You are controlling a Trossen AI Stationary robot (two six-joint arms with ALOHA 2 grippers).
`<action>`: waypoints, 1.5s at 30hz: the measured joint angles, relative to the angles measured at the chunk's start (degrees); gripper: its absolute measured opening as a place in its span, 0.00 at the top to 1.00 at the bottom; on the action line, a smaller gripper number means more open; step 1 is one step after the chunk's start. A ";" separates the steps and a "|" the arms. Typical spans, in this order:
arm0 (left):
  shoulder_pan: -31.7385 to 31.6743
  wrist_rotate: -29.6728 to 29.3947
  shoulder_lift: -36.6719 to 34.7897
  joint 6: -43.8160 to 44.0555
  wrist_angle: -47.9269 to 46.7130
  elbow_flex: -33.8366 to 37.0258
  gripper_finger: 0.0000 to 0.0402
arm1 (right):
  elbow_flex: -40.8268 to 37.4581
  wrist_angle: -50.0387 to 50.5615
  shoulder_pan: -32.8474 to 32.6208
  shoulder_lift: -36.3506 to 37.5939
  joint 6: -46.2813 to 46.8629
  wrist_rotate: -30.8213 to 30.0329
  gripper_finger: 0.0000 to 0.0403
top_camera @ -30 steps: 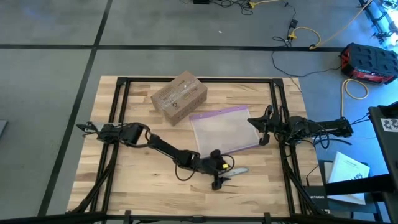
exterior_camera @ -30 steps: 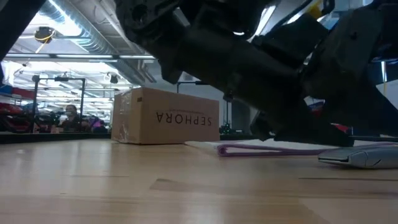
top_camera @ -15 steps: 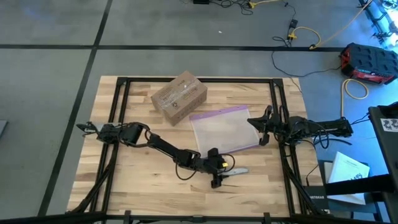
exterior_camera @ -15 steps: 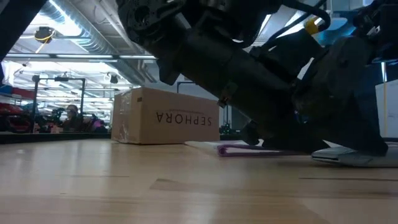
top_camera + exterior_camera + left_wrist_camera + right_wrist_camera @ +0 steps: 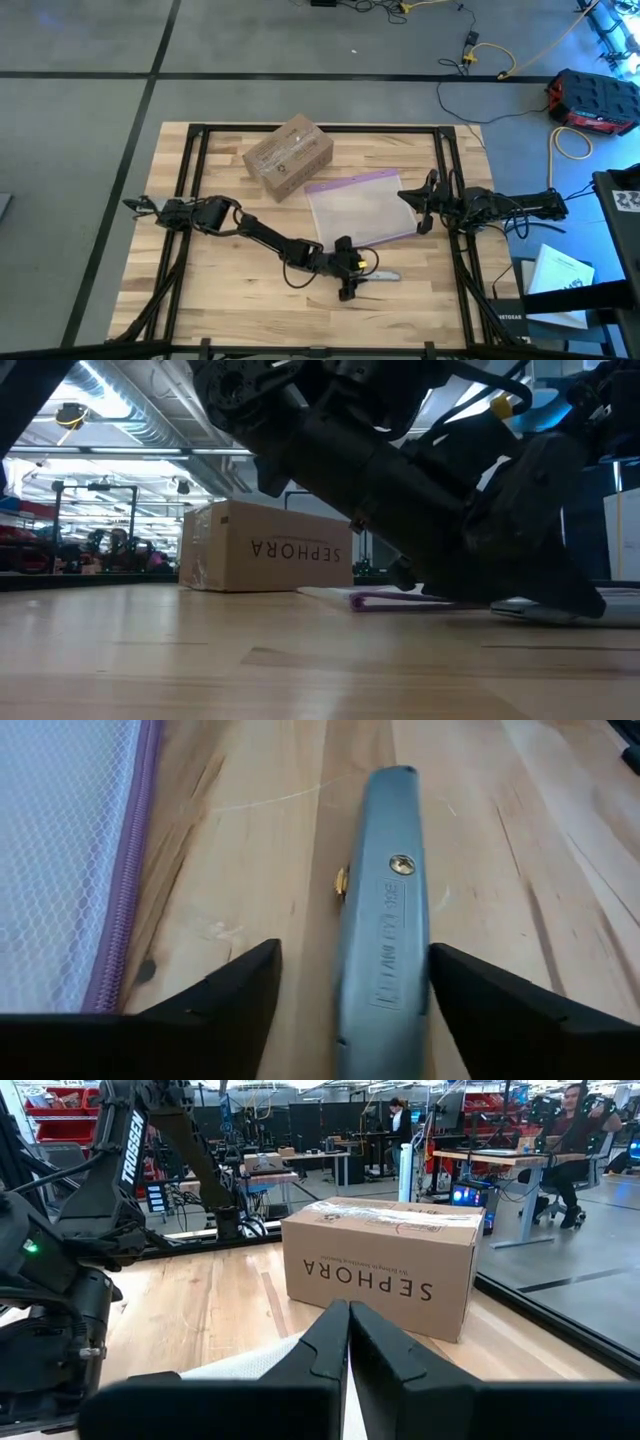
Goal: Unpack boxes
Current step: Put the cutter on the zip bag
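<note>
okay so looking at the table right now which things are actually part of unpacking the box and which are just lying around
Part of the job:
cardboard box, closed
grey utility knife, between the left gripper fingers
left gripper, down at the knife

Just lying about:
clear bag with purple zip edge
right gripper, parked

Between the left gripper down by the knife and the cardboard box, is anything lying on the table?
Yes. In the high view the clear plastic bag with its purple zip edge lies between the left gripper and the box, partly in that line.
</note>
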State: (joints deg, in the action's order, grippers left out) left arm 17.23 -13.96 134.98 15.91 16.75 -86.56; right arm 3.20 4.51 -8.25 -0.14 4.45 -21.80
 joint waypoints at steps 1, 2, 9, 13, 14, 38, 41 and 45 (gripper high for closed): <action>-0.02 -0.01 0.00 -0.01 -0.02 0.00 0.43 | 0.00 -0.02 0.00 0.00 0.00 0.00 1.00; -0.02 -0.03 0.00 -0.01 -0.02 0.00 0.45 | -0.01 -0.02 0.02 0.00 0.00 0.00 1.00; -0.04 0.00 0.00 0.14 0.00 0.02 0.58 | 0.00 -0.04 0.00 0.00 0.00 0.00 1.00; -0.09 0.07 0.00 0.14 0.02 0.03 0.62 | 0.00 -0.02 0.00 0.00 0.00 0.00 1.00; -0.12 0.11 0.00 0.14 0.00 0.04 0.62 | -0.02 -0.03 0.00 0.00 0.00 0.00 1.00; -0.11 0.42 -0.27 -0.06 -0.21 -2.67 0.73 | 0.00 -0.50 0.02 0.00 1.95 4.89 1.00; -0.11 0.37 -0.50 -2.76 -0.84 -5.41 0.73 | 0.00 -1.86 0.00 0.02 1.76 5.12 1.00; -0.32 -0.46 -0.52 -8.09 -10.84 -11.38 0.73 | 0.00 -6.76 0.02 0.02 5.10 8.03 1.00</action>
State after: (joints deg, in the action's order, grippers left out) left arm 16.92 -14.41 134.45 7.82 5.92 -97.95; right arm 3.20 -2.25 -8.23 -0.12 9.55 -13.77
